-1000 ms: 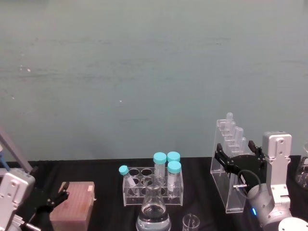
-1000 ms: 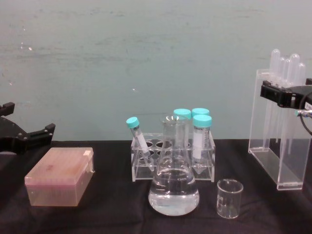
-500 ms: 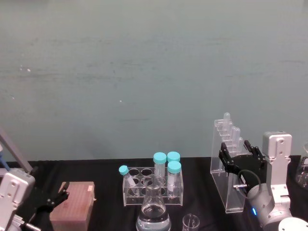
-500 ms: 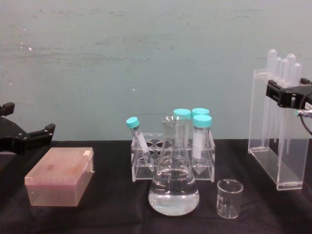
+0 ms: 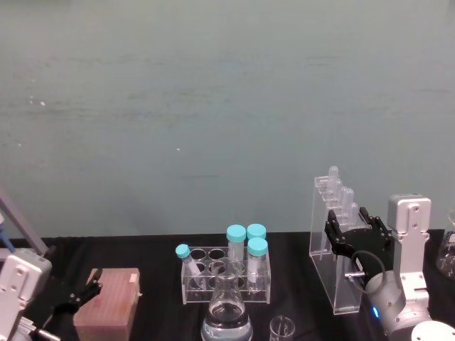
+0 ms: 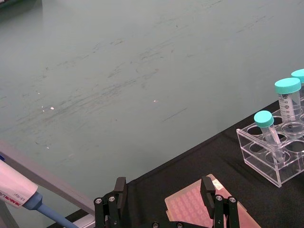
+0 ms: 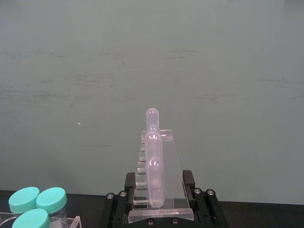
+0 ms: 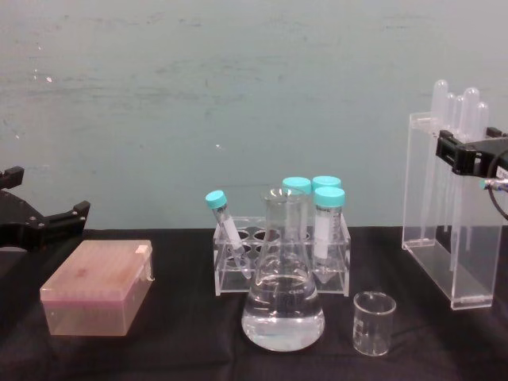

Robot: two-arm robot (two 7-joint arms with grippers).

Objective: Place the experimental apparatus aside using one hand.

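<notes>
- Glass up front: the small beaker [image 8: 374, 322] stands nearest, just right of the conical flask [image 8: 283, 302]. Both sit untouched on the black table [image 8: 182, 349].
- Just behind the flask is the small rack of teal-capped tubes [image 8: 282, 252], and well left of the flask is the pink tip box [image 8: 97, 287].
- The left gripper [image 6: 164, 192] is parked beyond that box, far left of the flask, with its fingers spread wide and nothing between them.
- Now the action: well right of the flask and farther back stands the tall acrylic rack [image 8: 444, 230] with its long test tubes [image 7: 153, 161]. Its base looks to be on the table.
- The right gripper [image 5: 350, 229] is clamped on the rack's upper part, one finger on each face.
- My read is that this is a high grip on a tall load. It calls for a straight lift, a level wrist and a slow carry away from the flask, and the rack should be set down flat before release.
- Against a second ago, those fingers were spread wider and have now drawn in against the rack. The rack's top has nudged slightly toward the flask, while the base holds its spot.
</notes>
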